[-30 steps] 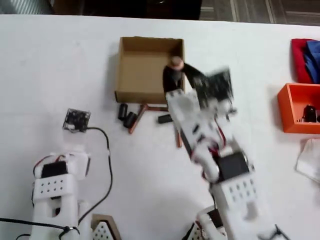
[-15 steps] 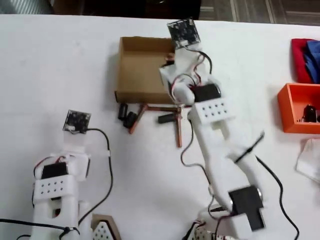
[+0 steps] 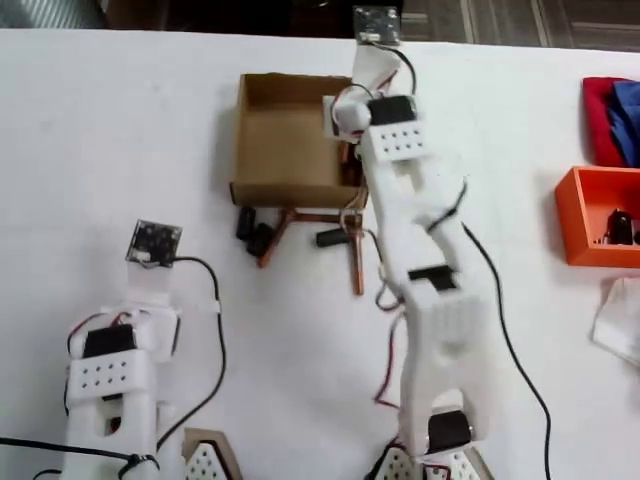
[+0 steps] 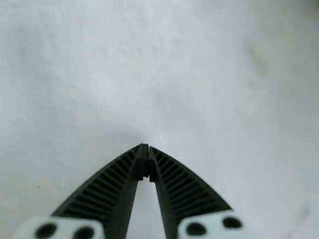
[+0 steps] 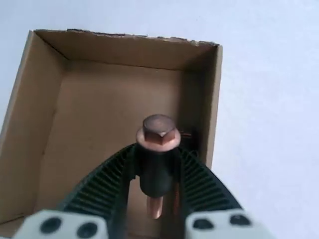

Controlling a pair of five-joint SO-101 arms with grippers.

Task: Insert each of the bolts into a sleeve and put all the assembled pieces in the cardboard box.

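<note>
In the right wrist view my right gripper is shut on an assembled piece, a copper hex-head bolt inside a black sleeve. It hangs above the inside of the cardboard box, near one side wall. From above, the right gripper sits over the right side of the cardboard box. Loose copper bolts and black sleeves lie on the table just in front of the box. My left gripper is shut with nothing in it over bare white table.
The left arm rests at the table's near left corner, well away from the parts. An orange bin holding a dark item stands at the right edge, with red and blue cloth behind it.
The right arm has stretched forward and kept the bolt-and-sleeve piece over the box's right side. The left arm has not moved.
</note>
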